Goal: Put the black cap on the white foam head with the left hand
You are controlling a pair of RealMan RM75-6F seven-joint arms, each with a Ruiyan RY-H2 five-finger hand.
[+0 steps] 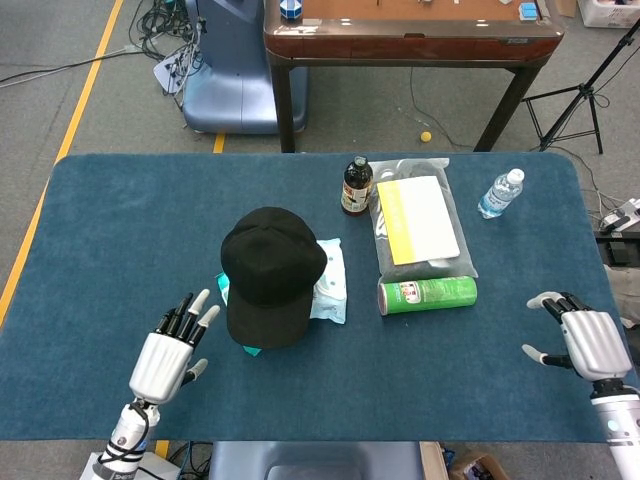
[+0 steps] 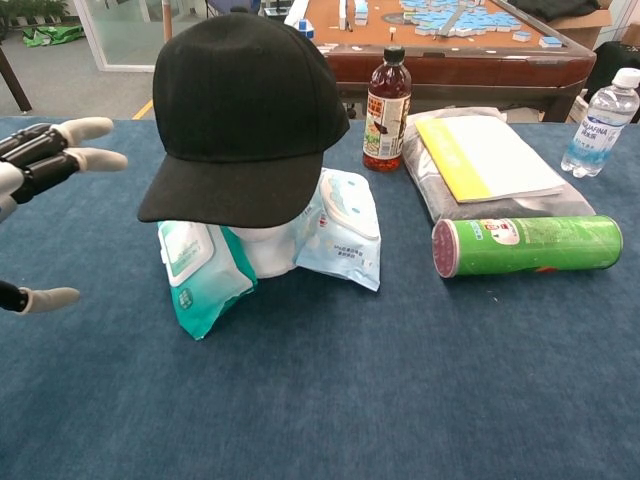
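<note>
The black cap sits on the white foam head, whose lower part shows under the brim in the chest view; from above the cap hides it. My left hand is to the left of the cap and apart from it, fingers spread, holding nothing. At the table's right front edge my right hand is held above the table with fingers apart and nothing in it.
A teal wipes pack and a white-blue pack lean against the foam head. A brown bottle, a bagged yellow book, a lying green can and a water bottle are to the right.
</note>
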